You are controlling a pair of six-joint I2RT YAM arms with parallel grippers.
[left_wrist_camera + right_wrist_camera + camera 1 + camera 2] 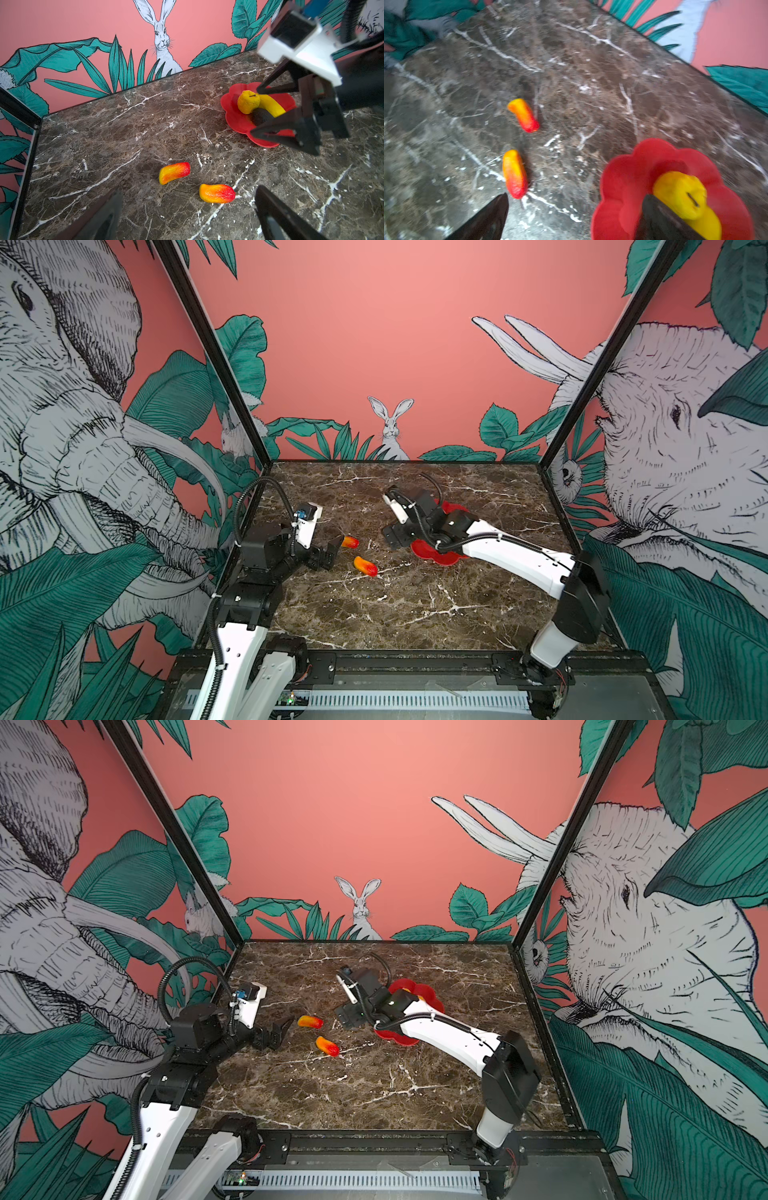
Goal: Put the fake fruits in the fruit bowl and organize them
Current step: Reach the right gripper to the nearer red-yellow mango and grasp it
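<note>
Left gripper [329, 552], jaws wide, is sitting just left of a fruit [350, 542] lying left-right; right gripper [255, 112], also wide, is hovering over the bowl [232, 122].

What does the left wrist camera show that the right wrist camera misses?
Only the left wrist view: the black oval fruit in the red bowl, and the right tool seen from outside, open above the bowl. Only the right wrist view: nothing new that I can make out; it is blurrier. Both: the bumpy yellow fruit and long yellow fruit in the bowl, and the two orange-red fruits lying on the marble table.
</note>
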